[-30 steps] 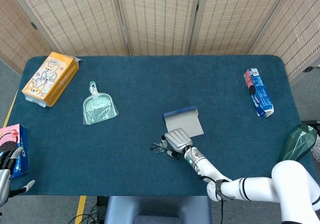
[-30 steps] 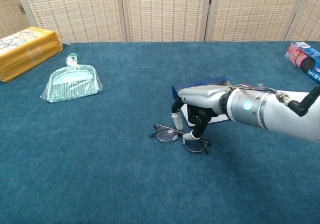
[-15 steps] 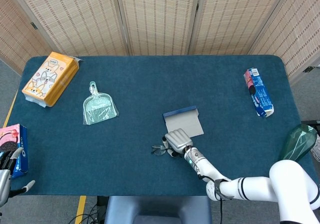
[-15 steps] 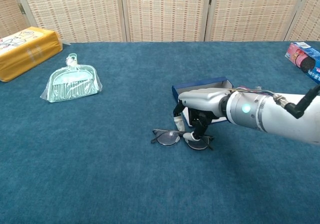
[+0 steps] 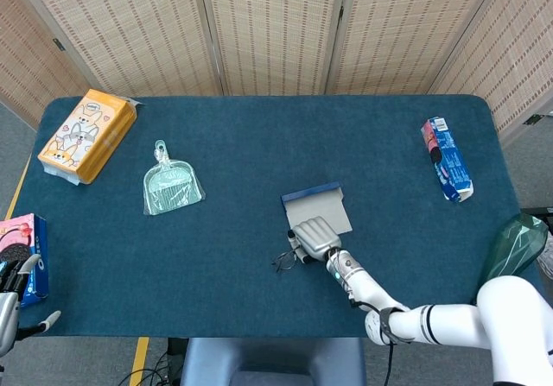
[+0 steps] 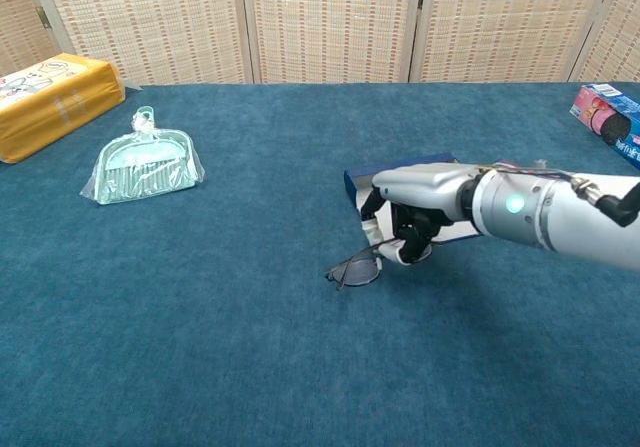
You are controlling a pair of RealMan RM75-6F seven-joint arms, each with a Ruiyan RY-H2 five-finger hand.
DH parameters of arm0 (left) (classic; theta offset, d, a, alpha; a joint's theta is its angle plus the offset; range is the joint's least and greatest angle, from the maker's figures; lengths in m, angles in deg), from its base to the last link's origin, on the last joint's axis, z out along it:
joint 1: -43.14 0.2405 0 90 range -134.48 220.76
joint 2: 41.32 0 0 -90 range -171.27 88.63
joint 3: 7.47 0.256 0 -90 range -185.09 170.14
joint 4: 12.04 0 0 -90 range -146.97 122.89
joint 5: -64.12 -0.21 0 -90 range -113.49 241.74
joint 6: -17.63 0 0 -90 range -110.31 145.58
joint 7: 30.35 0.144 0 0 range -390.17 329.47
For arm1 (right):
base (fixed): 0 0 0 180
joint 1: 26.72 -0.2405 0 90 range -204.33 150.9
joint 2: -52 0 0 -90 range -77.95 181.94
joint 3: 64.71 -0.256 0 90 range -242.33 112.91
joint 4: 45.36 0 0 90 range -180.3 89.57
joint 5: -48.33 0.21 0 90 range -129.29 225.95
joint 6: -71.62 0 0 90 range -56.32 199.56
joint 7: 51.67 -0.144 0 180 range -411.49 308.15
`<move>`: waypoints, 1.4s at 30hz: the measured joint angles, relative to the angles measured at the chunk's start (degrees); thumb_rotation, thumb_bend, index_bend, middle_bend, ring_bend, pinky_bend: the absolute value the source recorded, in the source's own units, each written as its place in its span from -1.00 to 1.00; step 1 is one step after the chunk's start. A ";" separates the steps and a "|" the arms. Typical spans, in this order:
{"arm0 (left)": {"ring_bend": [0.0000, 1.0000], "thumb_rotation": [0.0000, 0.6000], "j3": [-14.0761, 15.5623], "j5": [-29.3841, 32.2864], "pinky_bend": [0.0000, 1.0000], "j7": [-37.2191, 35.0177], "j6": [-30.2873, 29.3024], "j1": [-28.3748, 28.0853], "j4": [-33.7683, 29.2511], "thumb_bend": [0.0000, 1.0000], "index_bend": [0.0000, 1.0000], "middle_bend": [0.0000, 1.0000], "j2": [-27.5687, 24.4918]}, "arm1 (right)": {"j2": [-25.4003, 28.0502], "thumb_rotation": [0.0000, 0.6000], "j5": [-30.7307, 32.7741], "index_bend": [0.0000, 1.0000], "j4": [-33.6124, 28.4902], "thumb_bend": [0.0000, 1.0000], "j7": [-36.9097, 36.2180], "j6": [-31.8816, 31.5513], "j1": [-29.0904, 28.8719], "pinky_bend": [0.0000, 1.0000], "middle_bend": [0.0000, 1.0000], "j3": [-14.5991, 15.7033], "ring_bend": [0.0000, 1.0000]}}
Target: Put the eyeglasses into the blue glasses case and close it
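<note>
Lifted toward the blue glasses case [image 6: 400, 174], eyeglasses [image 6: 356, 267] hang pinched in right hand [image 6: 405, 217].

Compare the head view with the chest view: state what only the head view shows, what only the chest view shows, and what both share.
Only the head view shows the left robot hand at the table's near-left edge, the pink snack box beside it, and the green object at far right. Only the chest view shows, from the side, the right robot hand pinching the eyeglasses, tilted with one end raised toward the fingers. Both show the open blue glasses case, the orange box, the bagged green dustpan and the blue cookie package.
</note>
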 measured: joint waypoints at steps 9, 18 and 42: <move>-0.79 1.00 0.10 -0.18 -0.44 0.68 0.13 -0.11 -0.42 -0.67 -0.83 -0.70 0.18 | 2.65 1.00 -1.91 0.11 3.80 0.01 1.70 -2.15 0.21 0.69 1.00 -0.15 1.00; -0.79 1.00 0.03 0.09 -0.44 1.79 0.40 -0.25 -1.32 -0.67 -0.83 -0.70 -0.13 | -0.81 1.00 -2.15 0.11 14.27 -0.05 -0.37 -0.73 0.31 0.69 1.00 -1.81 1.00; -0.79 1.00 0.13 0.54 -0.44 0.97 0.89 -0.24 -1.16 -0.67 -0.83 -0.70 -0.52 | -2.70 1.00 -10.67 -1.00 18.21 -0.39 -10.08 0.37 3.68 0.69 0.91 -5.71 1.00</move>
